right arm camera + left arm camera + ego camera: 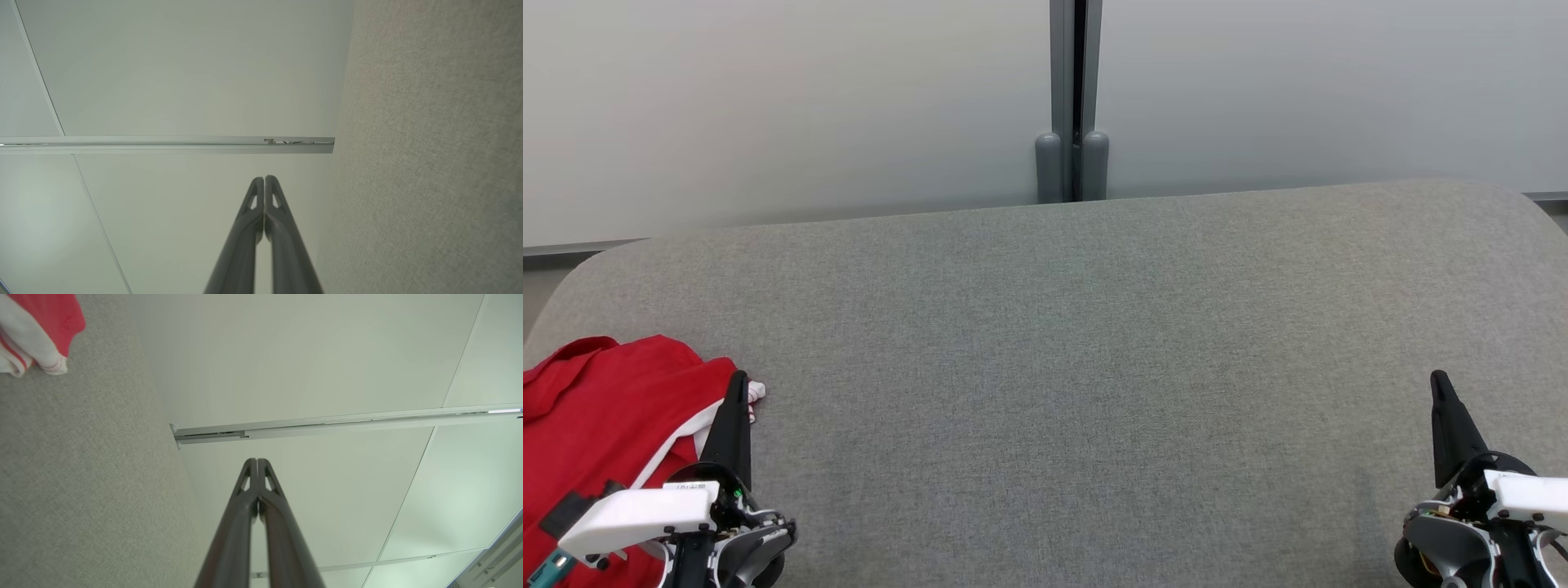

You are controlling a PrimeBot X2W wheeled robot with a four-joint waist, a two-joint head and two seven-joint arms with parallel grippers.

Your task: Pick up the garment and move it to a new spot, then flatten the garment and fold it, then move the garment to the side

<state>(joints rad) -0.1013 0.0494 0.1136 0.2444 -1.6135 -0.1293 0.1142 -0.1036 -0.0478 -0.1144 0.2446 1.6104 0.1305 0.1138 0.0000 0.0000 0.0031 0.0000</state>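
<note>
Left gripper (738, 382): fingers pressed together, empty, lower left of the head view. Its tip overlaps the white-trimmed edge of the red garment (596, 408); contact cannot be judged. Right gripper (1440, 380): also pressed together, empty, lower right, well apart from the cloth. Garment lies crumpled on the grey fabric surface (1062, 367), cut off by the left and bottom frame edges and partly hidden behind the left gripper's body.

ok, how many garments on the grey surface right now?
1. A red garment with white trim lies at the near left of the grey surface, beside the shut left tool. It runs off the picture's edge, so more cloth could be hidden there.
</note>
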